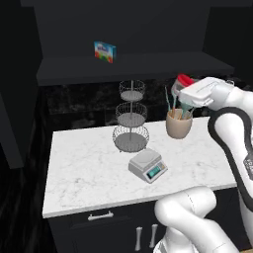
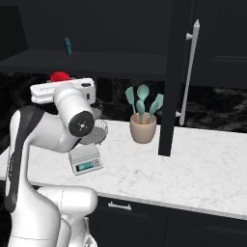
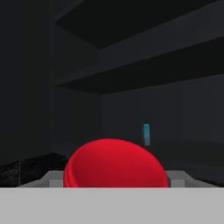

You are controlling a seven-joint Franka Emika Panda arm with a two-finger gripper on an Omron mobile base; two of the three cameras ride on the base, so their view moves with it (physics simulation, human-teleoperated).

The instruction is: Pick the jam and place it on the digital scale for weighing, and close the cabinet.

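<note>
Gripper [image 1: 184, 92] appears closed on the jam [image 1: 185, 80], carried in the air well in front of the utensil pot [image 1: 178, 124]; fingers hidden. Swing left, lower upright onto the scale [image 1: 147, 165], avoiding the wire stand [image 1: 131, 116].

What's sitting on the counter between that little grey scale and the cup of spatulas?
Nothing: in the right base view the marble between the digital scale and the utensil cup is bare. The wire stand sits behind.
</note>
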